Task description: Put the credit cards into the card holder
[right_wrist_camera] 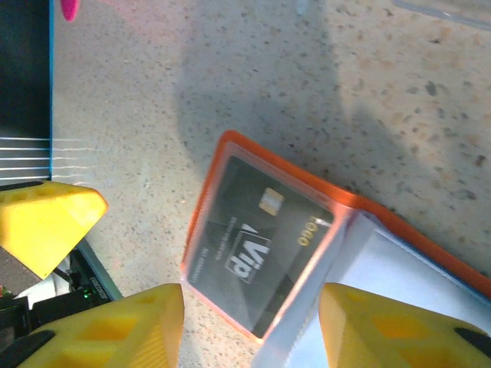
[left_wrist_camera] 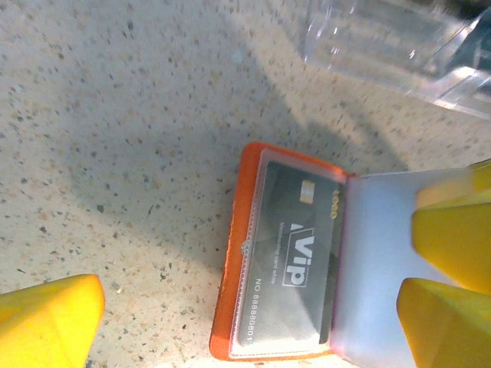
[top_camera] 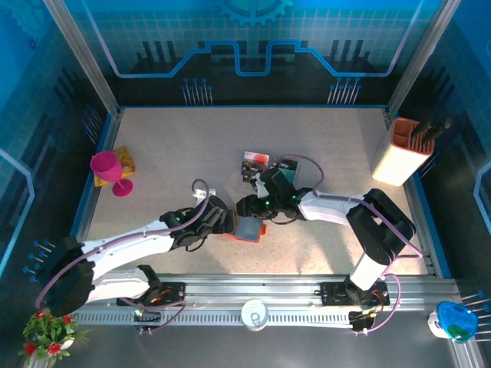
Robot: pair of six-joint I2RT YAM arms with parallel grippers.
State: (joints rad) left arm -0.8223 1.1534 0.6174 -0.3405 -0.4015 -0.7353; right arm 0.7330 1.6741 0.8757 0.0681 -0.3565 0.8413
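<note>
Where the two arms meet near the middle of the table (top_camera: pixel 169 153), the card holder (left_wrist_camera: pixel 230 276) lies open and flat, its two halves side by side. One black card (left_wrist_camera: pixel 295 253) sits in its clear pocket, long side pointing roughly toward the clear tray (left_wrist_camera: pixel 399 46). The left gripper (left_wrist_camera: pixel 249 295) is spread wide over it. The right gripper (right_wrist_camera: pixel 252 295) is half open above the pale half; I cannot tell if it touches. Farther back, more cards (top_camera: pixel 256 162) lie partly hidden behind the right arm.
</note>
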